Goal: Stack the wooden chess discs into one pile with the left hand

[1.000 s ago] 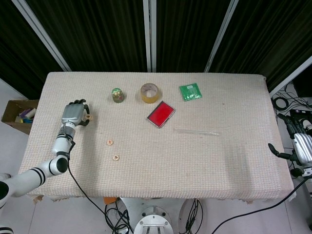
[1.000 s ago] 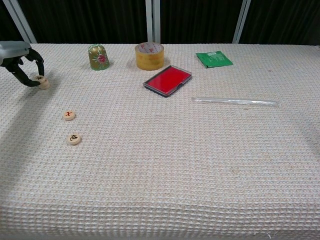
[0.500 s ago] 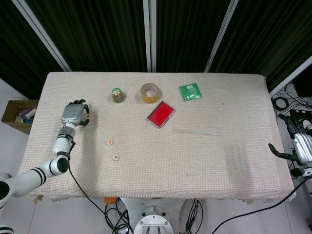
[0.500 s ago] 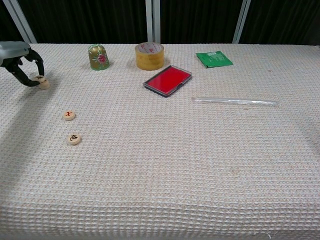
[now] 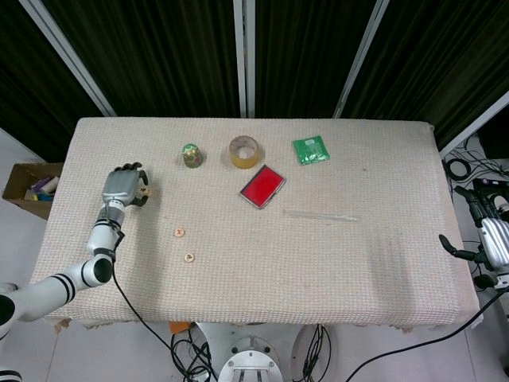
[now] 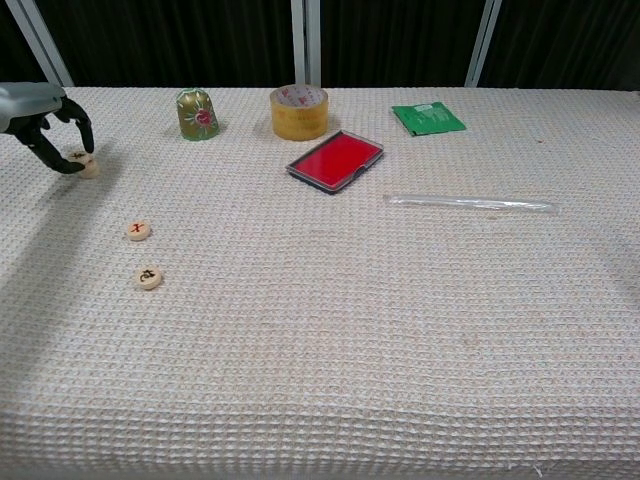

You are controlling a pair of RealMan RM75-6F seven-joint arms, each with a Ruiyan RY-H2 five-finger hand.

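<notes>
My left hand rests at the left side of the table, fingers curved and apart. In the chest view this left hand has one fingertip touching a wooden chess disc that lies on the cloth, while another finger arches clear above it. That disc looks thick, but I cannot tell whether it is one piece or two. Two single discs lie nearer the front: one with a red mark and one with a dark mark. My right hand hangs beyond the table's right edge, holding nothing.
Along the far side stand a green and gold bell-shaped object, a tape roll and a green packet. A red case and a clear tube lie mid-table. A cardboard box sits on the floor at left.
The upper finger of my left hand has lifted slightly off the disc. The disc and the right hand stay where they were.
</notes>
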